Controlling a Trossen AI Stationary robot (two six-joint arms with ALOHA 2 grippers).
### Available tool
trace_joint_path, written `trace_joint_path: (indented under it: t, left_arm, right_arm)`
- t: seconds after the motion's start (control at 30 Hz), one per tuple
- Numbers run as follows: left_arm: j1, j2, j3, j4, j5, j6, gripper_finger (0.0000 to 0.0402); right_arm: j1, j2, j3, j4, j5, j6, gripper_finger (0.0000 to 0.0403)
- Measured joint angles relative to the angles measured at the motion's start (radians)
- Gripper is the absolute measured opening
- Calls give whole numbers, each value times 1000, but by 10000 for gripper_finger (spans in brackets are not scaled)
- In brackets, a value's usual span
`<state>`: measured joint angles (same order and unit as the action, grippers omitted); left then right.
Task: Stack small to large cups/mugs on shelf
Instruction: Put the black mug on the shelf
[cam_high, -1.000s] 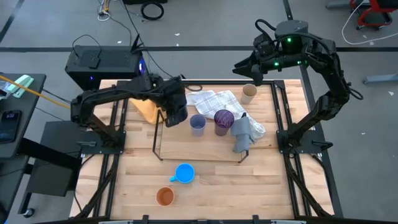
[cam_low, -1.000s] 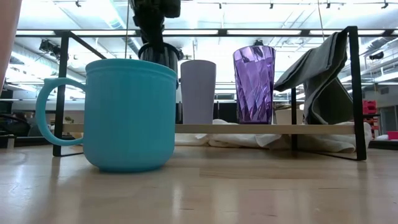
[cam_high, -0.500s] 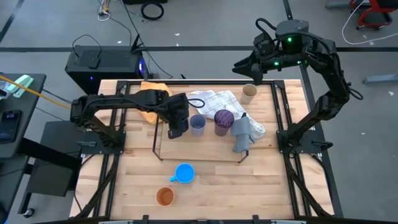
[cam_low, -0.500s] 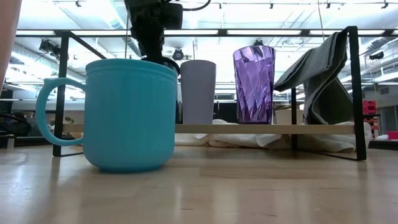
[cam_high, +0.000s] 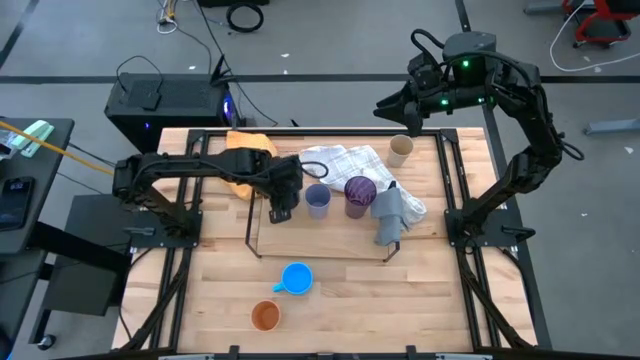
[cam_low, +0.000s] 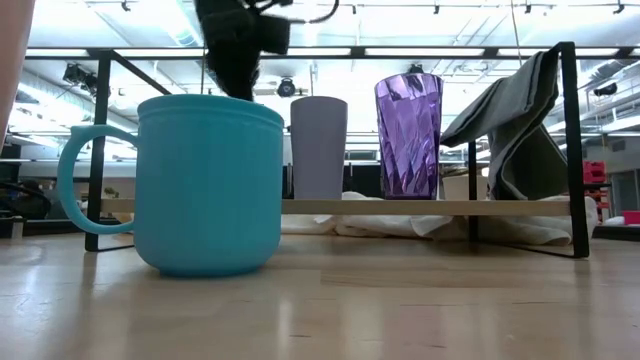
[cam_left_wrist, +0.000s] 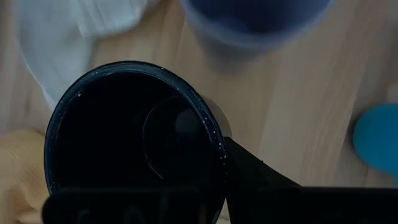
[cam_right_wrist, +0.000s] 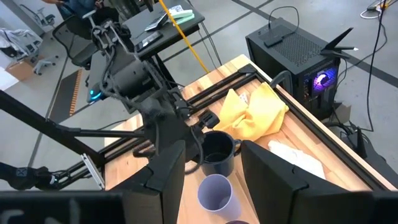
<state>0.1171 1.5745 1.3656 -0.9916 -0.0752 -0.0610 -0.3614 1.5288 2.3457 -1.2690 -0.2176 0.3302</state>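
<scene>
A: Dark navy, glossy, with one looped handle: that is the mug (cam_right_wrist: 217, 154) in hand. It looks like hard plastic or glazed ware, so I judge it stiff and light, and slick where it shines.

B: Where is it, and who has it?

A: At the left end of the shelf (cam_high: 252, 228), just left of the pale lavender-blue cup (cam_high: 318, 199). The left gripper (cam_right_wrist: 194, 151) is over it. In the left wrist view one dark finger (cam_left_wrist: 249, 174) lies against the rim, so the fingers seem clamped on the mug's wall, though the second finger is hidden.

B: A wall pinch on a slick cup could slip or twist.

A: I think so too. The rim or the handle is the surer hold, and the mug should be kept upright.

B: And the rest?

A: The ribbed purple cup (cam_high: 360, 191) stands right of the lavender one. The tan cup (cam_high: 400, 151) is far right on the table, the bright blue mug (cam_high: 296, 278) and orange cup (cam_high: 264, 316) near the front. The right gripper (cam_high: 392, 106) waits high beyond the table's far right, fingers apart.
</scene>
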Motion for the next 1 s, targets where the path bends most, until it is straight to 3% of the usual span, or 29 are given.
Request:
trace_joint_path:
  t: [0.33,1.0]
  left_arm:
    - [-67,-2,-144,146,-55,-63,25]
    - [-115,-1,-145,128,-14,-111,25]
  right_arm:
    - [0,0,0,0,0,0,164]
    - [0,0,0,3,0,10,164]
